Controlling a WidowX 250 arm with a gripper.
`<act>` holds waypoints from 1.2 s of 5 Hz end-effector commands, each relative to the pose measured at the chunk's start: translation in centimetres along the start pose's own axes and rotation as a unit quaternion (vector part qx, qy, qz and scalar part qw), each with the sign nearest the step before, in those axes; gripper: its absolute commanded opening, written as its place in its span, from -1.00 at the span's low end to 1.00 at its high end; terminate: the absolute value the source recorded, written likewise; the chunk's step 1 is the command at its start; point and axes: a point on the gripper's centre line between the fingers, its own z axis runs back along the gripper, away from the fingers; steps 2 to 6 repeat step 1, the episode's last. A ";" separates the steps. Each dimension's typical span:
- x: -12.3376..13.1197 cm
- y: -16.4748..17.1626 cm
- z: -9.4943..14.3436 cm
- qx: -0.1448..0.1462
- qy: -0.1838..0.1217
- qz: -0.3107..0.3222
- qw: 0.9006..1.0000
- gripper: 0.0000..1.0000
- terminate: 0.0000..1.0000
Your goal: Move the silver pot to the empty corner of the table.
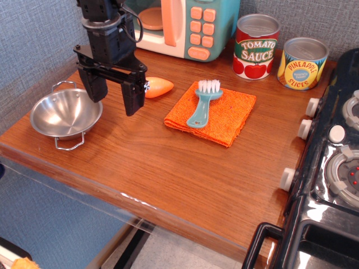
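The silver pot (64, 114) sits upright on the bare wood at the front left corner of the table (25, 147), its two wire loop handles showing at the back and front. My gripper (115, 98) hangs just right of the pot, raised above the tabletop. Its two black fingers are spread wide apart and hold nothing. The left finger (96, 88) is over the pot's far right rim and the right finger (133, 98) is clear of it.
An orange toy carrot (159, 86) lies just behind my right finger. An orange cloth (216, 115) with a teal brush (202, 103) lies mid-table. A toy microwave (185, 25) and two cans (256, 46) stand at the back. A toy stove (331, 168) fills the right side.
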 end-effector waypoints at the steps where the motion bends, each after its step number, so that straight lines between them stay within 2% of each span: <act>1: -0.6 0.0 1.7 0.032 -0.008 -0.016 0.999 1.00 1.00; 6: -0.6 0.0 1.7 0.032 -0.008 -0.016 0.999 1.00 1.00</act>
